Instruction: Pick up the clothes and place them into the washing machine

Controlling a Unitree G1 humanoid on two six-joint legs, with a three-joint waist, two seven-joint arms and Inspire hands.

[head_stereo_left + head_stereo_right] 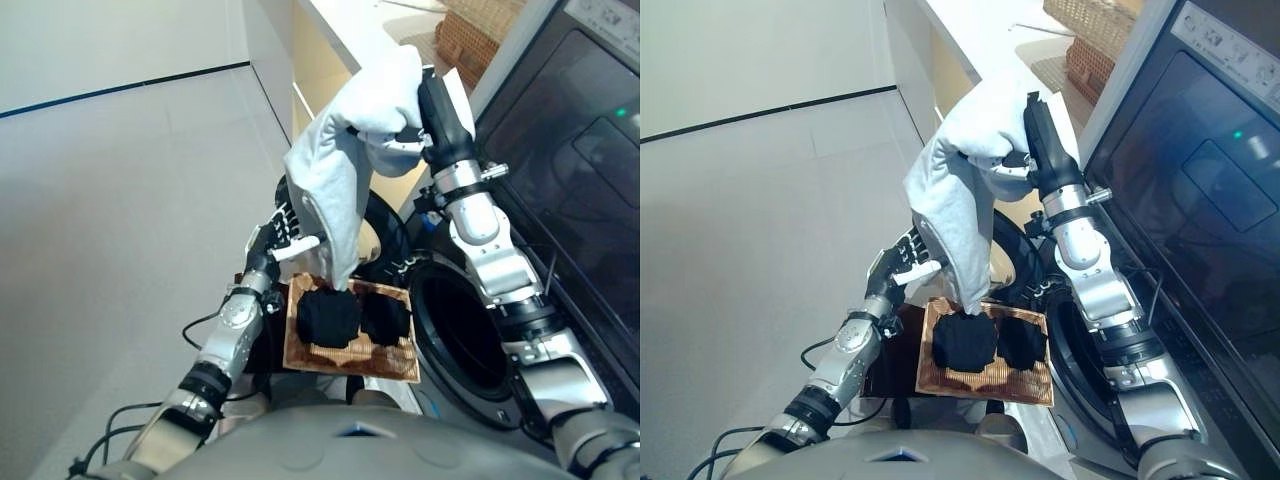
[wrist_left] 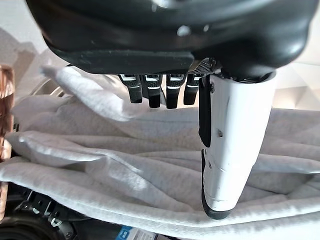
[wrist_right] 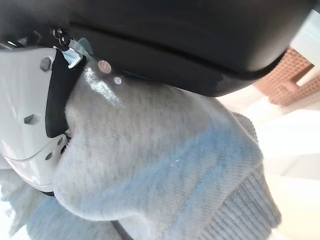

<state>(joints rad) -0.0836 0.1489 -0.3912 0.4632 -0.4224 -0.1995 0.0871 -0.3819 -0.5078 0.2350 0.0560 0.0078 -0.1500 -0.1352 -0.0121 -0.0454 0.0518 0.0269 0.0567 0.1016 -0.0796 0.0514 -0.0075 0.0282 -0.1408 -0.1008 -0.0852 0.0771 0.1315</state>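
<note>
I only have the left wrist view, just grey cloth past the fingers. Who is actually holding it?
Observer: The right hand, raised high, is shut on the grey garment; it hangs down from there.
Operator: And the left hand?
Observer: The left hand sits open beside the hanging cloth, not gripping.
Operator: Anything left to pick up?
Observer: Two black clothes lie in the wicker basket below.
Operator: Where is the washer?
Observer: The washer's drum opening is right of the basket, under the right arm.

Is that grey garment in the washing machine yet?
No, still out. The grey garment hangs from the raised right hand, above the basket beside the washing machine's open drum.
</note>
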